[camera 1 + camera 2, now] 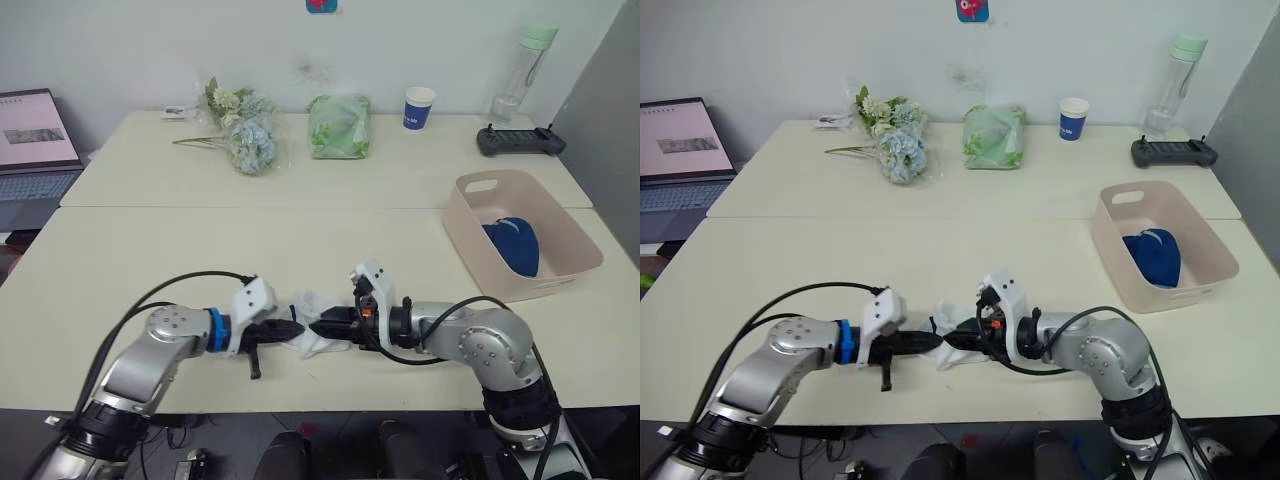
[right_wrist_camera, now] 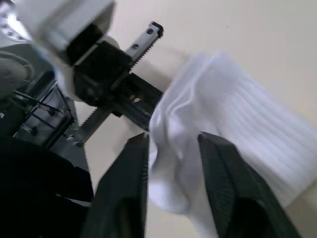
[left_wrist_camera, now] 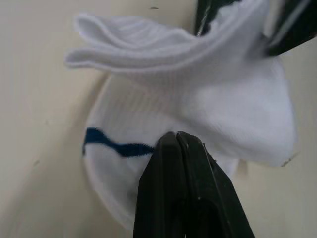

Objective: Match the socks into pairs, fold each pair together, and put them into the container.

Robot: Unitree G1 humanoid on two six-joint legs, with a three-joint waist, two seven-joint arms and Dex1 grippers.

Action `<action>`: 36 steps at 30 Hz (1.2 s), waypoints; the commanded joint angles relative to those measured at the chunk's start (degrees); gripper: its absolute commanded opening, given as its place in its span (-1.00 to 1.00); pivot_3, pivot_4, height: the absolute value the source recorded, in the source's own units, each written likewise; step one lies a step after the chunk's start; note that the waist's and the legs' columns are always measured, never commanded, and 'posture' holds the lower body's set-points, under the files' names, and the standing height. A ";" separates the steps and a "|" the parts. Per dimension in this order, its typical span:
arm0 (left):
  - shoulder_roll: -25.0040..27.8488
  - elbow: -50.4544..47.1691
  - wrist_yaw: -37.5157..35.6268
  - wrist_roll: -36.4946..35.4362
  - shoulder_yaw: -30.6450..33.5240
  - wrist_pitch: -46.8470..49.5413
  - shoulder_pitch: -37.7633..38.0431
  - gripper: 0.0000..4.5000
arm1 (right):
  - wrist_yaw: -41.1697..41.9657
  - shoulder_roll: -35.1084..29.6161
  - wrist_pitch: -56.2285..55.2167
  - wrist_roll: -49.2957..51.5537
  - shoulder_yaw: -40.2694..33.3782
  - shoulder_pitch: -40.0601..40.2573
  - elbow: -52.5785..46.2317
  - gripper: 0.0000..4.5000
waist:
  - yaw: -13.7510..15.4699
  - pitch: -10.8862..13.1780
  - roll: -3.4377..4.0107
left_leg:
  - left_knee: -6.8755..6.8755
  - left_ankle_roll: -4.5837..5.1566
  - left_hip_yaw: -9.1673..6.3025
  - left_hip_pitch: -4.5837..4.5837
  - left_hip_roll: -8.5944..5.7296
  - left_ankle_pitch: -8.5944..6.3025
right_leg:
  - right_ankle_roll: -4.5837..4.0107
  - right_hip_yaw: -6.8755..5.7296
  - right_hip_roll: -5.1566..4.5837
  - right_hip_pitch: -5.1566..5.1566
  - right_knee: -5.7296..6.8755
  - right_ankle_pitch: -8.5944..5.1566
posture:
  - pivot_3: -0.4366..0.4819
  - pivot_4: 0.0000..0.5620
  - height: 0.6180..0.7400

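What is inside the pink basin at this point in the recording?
The pink basin holds a bundle of blue sock fabric near its middle. How many socks it contains, and whether anything lies beneath it, is hidden. The white socks are outside on the table, between both claws.

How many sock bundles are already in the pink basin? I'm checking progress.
1 visible: a blue bundle lies inside the pink basin. Another could be hidden beneath it. The white socks are still on the table, between the left gripper and right gripper.

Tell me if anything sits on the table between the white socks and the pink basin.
Nothing visible does. The tabletop between the white socks and the pink basin is bare; the cup stands farther back.
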 commanded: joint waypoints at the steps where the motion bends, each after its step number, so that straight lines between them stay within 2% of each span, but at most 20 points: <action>1: 3.31 -2.54 0.32 -4.23 6.93 4.65 2.10 -1.00 | -0.97 0.64 3.09 4.95 -5.20 -1.76 -5.25 0.24 | -0.13 0.01 0.01 | 0.00 0.00 0.00 0.00 0.02 0.00 | 0.00 0.00 0.01 -0.02 0.00 0.00 | -0.05 -0.47 1.00; 3: 4.60 -2.50 0.49 -5.70 9.79 6.13 2.98 -1.00 | -1.59 -0.36 3.09 4.96 -6.45 -2.01 -6.34 0.55 | -0.13 0.01 0.02 | -0.05 0.00 0.01 -0.03 0.04 0.00 | 0.00 0.03 0.03 -0.11 0.00 0.00 | -0.05 -0.47 1.00; 6: 6.78 -1.80 0.42 -7.53 14.55 7.36 3.05 -1.00 | -0.12 -5.97 -1.18 0.75 -3.89 -1.23 -8.68 1.00 | 0.03 0.03 0.02 | -0.04 0.00 0.03 -0.13 0.01 0.00 | 0.00 0.04 0.00 -0.20 -0.01 0.00 | -0.05 -0.47 1.00; 9: 7.84 -2.75 -0.01 -8.84 15.66 7.43 -0.26 -1.00 | 0.45 -8.26 -7.53 -4.13 0.12 0.19 -8.06 1.00 | 0.19 0.03 0.01 | -0.03 0.00 0.05 -0.15 -0.07 0.00 | 0.00 0.02 -0.05 -0.18 -0.05 0.00 | -0.05 -0.47 1.00; 12: 7.39 -6.10 -0.78 -9.54 12.75 7.37 -5.15 -1.00 | 2.10 -9.95 -15.12 -10.73 6.50 1.14 -5.49 0.70 | 0.11 0.07 -0.05 | -0.03 -0.01 0.05 -0.15 -0.06 0.00 | 0.01 0.00 -0.04 -0.17 -0.04 0.00 | -0.05 -0.47 1.00; 16: 4.00 -10.67 -0.58 -10.11 6.59 8.20 -9.67 -1.00 | 3.26 -9.79 -23.76 -18.67 13.08 1.21 0.75 0.07 | 0.03 0.06 -0.05 | -0.02 -0.01 0.20 -0.13 -0.09 0.01 | 0.01 0.12 -0.03 -0.17 -0.05 0.00 | -0.05 -0.47 1.00; 22: 1.66 -7.99 -1.99 -1.89 -5.16 1.86 -10.53 -1.00 | 5.21 -8.12 -29.69 -24.62 16.13 0.11 8.45 -0.92 | -0.10 0.07 -0.06 | -0.03 -0.02 0.23 -0.15 -0.04 0.01 | 0.01 0.18 0.00 -0.24 -0.04 0.00 | -0.05 -0.47 1.00; 23: 1.69 -7.05 -2.08 -0.65 -6.40 0.86 -10.25 -1.00 | 5.53 -7.76 -30.35 -25.41 16.57 0.00 9.29 -0.98 | -0.09 0.07 -0.06 | -0.03 -0.02 0.21 -0.14 -0.02 0.01 | 0.00 0.16 0.03 -0.25 -0.03 0.01 | -0.05 -0.47 1.00; 26: 2.85 -4.24 -2.81 4.38 -9.84 -3.51 -8.66 -1.00 | 5.81 -6.03 -31.38 -27.10 17.20 -0.21 10.96 -0.98 | -0.13 0.07 -0.05 | -0.03 -0.02 0.18 -0.12 0.00 0.01 | -0.01 0.14 0.07 -0.25 0.02 0.01 | -0.05 -0.47 1.00; 31: 4.02 1.14 -2.13 9.31 -10.57 -8.47 -5.51 -1.00 | 5.66 -3.26 -32.83 -29.96 17.63 -0.11 12.34 -0.98 | 0.01 0.06 -0.07 | -0.01 -0.02 0.16 -0.12 0.01 0.01 | -0.01 0.14 0.07 -0.24 0.03 0.01 | -0.05 -0.47 1.00; 35: 6.52 1.39 -2.72 7.18 -6.37 -9.21 -2.50 -1.00 | 6.92 -3.84 -36.45 -32.37 17.18 -0.52 10.00 -0.98 | -0.22 0.06 -0.06 | -0.02 -0.01 0.19 -0.08 0.01 0.00 | -0.01 0.17 0.04 -0.23 0.03 0.01 | -0.05 -0.47 1.00; 36: 6.01 -0.15 -2.75 4.33 -4.37 -7.61 -2.40 -1.00 | 8.15 -4.59 -36.93 -32.15 16.80 -0.71 8.89 -0.98 | -0.22 0.06 -0.05 | -0.02 -0.01 0.18 -0.07 0.01 0.00 | -0.01 0.16 0.04 -0.23 0.03 0.01 | -0.05 -0.47 1.00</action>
